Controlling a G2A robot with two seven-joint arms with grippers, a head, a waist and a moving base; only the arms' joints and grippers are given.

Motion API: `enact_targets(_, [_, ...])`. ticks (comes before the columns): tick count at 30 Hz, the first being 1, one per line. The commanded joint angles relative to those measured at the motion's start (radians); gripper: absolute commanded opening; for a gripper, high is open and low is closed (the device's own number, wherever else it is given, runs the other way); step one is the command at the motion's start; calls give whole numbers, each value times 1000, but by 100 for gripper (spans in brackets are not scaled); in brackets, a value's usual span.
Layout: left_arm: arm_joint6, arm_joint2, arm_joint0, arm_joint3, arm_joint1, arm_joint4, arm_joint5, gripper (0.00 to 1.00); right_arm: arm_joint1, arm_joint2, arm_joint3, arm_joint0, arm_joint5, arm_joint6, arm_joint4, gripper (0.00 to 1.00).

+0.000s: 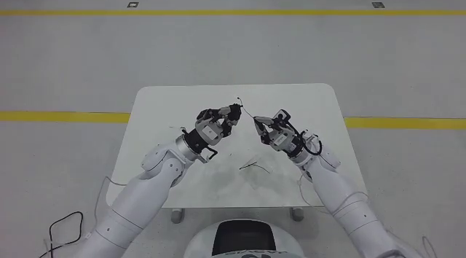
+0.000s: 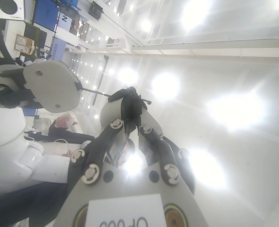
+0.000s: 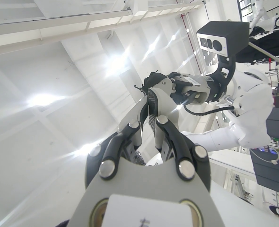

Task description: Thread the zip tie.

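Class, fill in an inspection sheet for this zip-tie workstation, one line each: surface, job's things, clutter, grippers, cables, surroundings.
Surface: white table with rounded corners.
Job's things: thin black zip tie held in the air between the two grippers, above the table.
Clutter: a few loose zip ties lying on the table, nearer the robot.
Grippers: left gripper and right gripper raised, facing each other, both shut on the zip tie.
Cables: black floor cable beside the table; black cable loop at the right wrist.
Surroundings: pale floor with yellow lines.
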Motion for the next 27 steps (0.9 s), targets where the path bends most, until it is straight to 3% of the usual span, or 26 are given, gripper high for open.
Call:
enact_targets(1, [-1, -1, 1, 0, -1, 0, 1, 0, 0, 2, -1, -2, 0, -1, -1, 0])
enact_targets(27, [-1, -18, 15, -11, -7, 13, 8, 0, 0, 13, -3, -18, 11, -18, -24, 0])
